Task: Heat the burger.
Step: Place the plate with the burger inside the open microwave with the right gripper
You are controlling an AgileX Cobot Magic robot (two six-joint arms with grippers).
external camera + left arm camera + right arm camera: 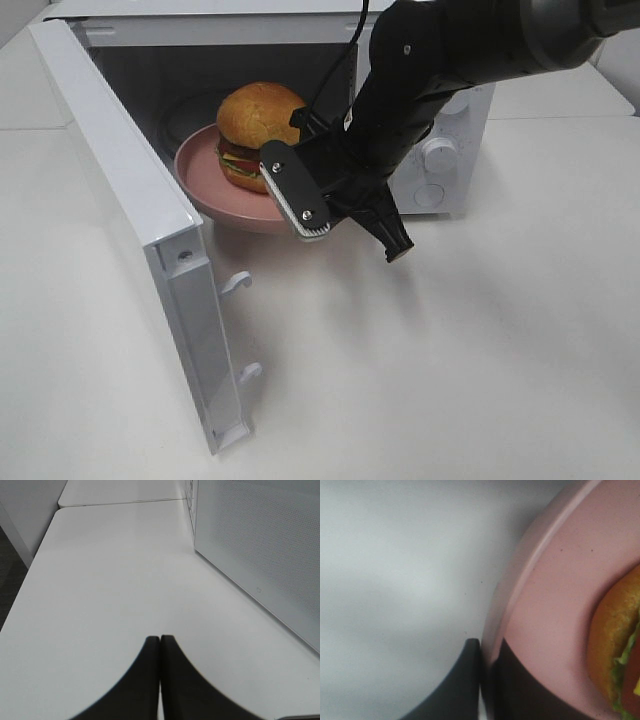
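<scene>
The burger (258, 125) is seen on a round pink plate (200, 185), at the mouth of a white microwave oven (460, 130). The plate is set partly inside the cavity, while its near edge juts out past the opening above the white table (450, 380). The microwave door (150, 220) is swung wide open toward the left of the exterior view. Two round knobs (437, 152) are shown on the oven's front panel, to the right of the cavity.

The right gripper (315, 228) is brought across to the near rim of the plate. In the right wrist view the rim of the plate (560, 595) is pinched by this gripper (487, 650), with one finger outside the rim and the other on the plate's inner face. The bun and lettuce edge of the burger (615, 645) are seen close by on the plate, apart from the fingers.

The left gripper (160, 645) is shown only in its own wrist view. Its jaws are pressed together with nothing between them, above the bare white table (110, 580), near a perforated white panel (260, 540).
</scene>
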